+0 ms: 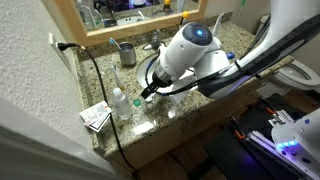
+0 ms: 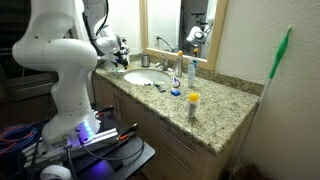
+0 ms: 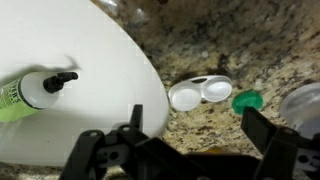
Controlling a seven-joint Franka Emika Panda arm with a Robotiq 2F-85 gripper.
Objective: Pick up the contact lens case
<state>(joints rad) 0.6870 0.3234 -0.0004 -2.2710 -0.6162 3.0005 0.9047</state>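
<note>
wrist view: claw (image 3: 190, 135) was open and empty, contact lens case (image 3: 200, 93) untouched. risk: low case could slip out, or one finger could strike green cap (image 3: 246, 100) just beside it.

Contact lens case (image 3: 200, 93): open worktop (image 3: 222, 40) on its far side. Obstacles: sink rim (image 3: 148, 92) just beside one end; green object (image 3: 247, 100) just beside the other; clear bottle (image 1: 120, 104) near, upright.
</note>
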